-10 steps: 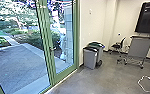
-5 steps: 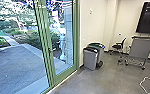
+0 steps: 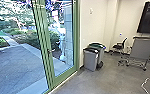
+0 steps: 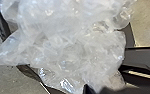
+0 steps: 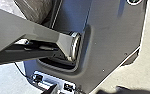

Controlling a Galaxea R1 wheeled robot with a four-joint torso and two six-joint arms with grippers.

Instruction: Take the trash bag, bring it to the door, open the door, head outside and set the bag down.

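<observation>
The crumpled, see-through trash bag (image 4: 73,47) bulges close by the robot's body; whether either grasp is open or closed, I cannot tell. Its loose film could snag on the robot and tear. Beyond, the green-framed glass door (image 3: 45,47) looks shut; swinging back, it could pinch the bag before the paved yard (image 3: 18,65).

And it's no readable word, number or sign anywhere here: the small pale marks (image 3: 38,5) high on the green-framed door (image 3: 45,37) simply can't be made out.
</observation>
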